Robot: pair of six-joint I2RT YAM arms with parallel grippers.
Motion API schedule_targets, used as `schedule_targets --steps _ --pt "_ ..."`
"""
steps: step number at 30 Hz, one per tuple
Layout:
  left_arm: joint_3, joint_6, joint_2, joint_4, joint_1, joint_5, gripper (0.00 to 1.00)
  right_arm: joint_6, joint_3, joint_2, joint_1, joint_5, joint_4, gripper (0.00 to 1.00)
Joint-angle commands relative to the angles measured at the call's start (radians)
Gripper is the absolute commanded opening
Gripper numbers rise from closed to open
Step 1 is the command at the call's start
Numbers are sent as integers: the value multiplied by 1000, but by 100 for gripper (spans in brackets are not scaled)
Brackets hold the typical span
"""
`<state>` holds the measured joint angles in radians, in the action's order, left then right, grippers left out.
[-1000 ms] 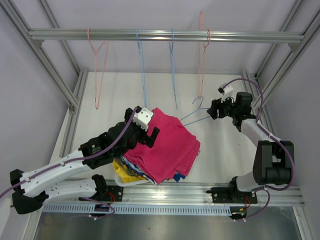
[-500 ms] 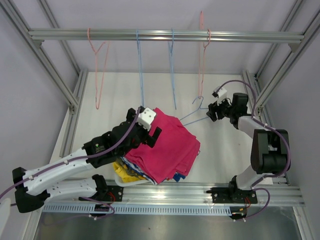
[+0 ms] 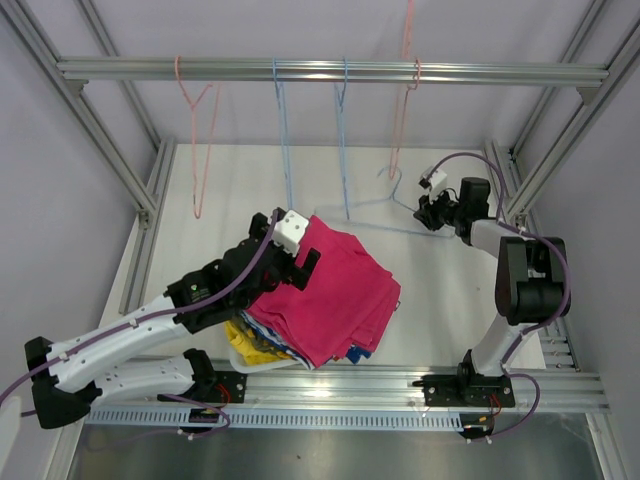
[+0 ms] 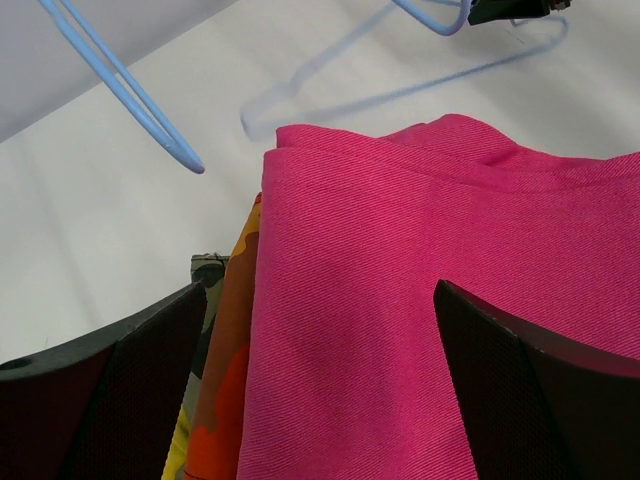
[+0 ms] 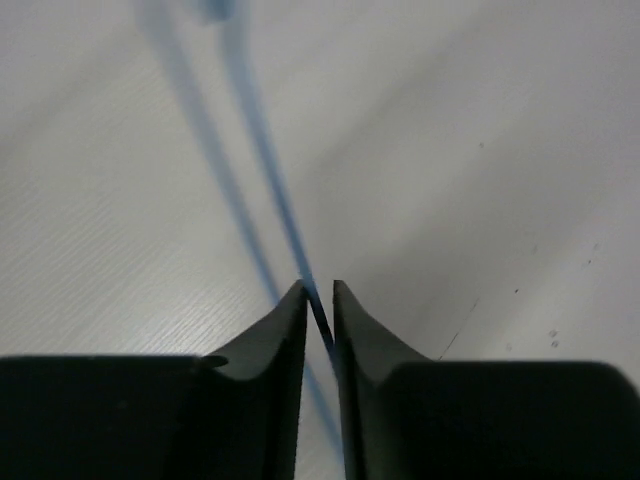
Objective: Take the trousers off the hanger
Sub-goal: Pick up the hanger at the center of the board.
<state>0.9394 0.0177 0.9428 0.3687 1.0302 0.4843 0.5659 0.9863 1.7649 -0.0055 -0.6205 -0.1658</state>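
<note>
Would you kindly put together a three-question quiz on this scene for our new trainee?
1. True or false: the right tool is shut on the blue hanger.
2. Which colour are the top trousers in the stack? A green, B pink, C white.
3. Fill in: the left tool is ___ (open or shut).

Key: 1 true; 2 B; 3 open.
</note>
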Motion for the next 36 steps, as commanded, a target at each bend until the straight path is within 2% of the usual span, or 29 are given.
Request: schedule_targets --steps 1,6,7,17,22,36 --pt "35 -10 8 -19 -12 -21 99 12 37 11 2 -45 15 18" --pt "39 -7 5 -13 -12 -30 99 9 11 -37 44 -39 67 1" --pt "41 -5 2 -13 -12 -30 99 8 8 -47 45 -39 77 0" --pt "41 -4 -7 -10 -12 -36 100 -69 -15 -117 75 -53 137 0" --pt "42 -1 -12 -8 -12 -39 100 -193 -61 -168 93 -53 123 0" --pt "42 7 -25 -4 -12 -42 99 -516 -234 -329 171 -8 -95 0"
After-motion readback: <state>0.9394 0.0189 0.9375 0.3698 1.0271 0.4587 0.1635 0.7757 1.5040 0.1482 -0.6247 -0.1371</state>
